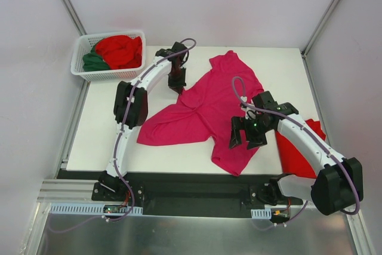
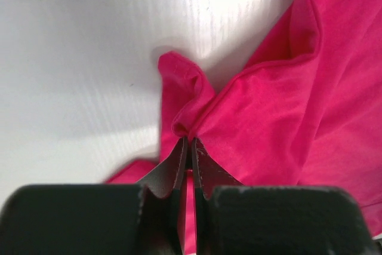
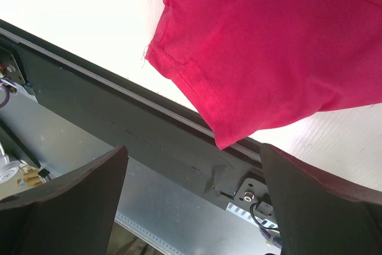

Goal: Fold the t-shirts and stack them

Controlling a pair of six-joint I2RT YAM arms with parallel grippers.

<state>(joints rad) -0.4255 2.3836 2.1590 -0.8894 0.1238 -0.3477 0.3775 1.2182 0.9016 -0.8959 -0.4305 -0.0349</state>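
Observation:
A magenta-pink t-shirt [image 1: 203,111] lies crumpled and spread across the middle of the white table. My left gripper [image 1: 176,85] sits at its far left edge, shut on a pinched fold of the cloth; in the left wrist view the fingertips [image 2: 190,143] meet on the magenta-pink t-shirt [image 2: 274,117] with cloth bunched just past them. My right gripper [image 1: 245,138] hovers open over the shirt's near corner. In the right wrist view, that gripper [image 3: 192,147] is wide apart with the hem corner of the t-shirt [image 3: 256,46] beyond the fingers, untouched. A bright red t-shirt [image 1: 295,156] lies under the right arm.
A white lattice basket [image 1: 89,76] stands off the table's far left corner, holding a red t-shirt [image 1: 119,51] and a dark green one [image 1: 94,62]. The black rail [image 3: 119,117] at the table's near edge lies right below the right gripper. Grey walls enclose the table.

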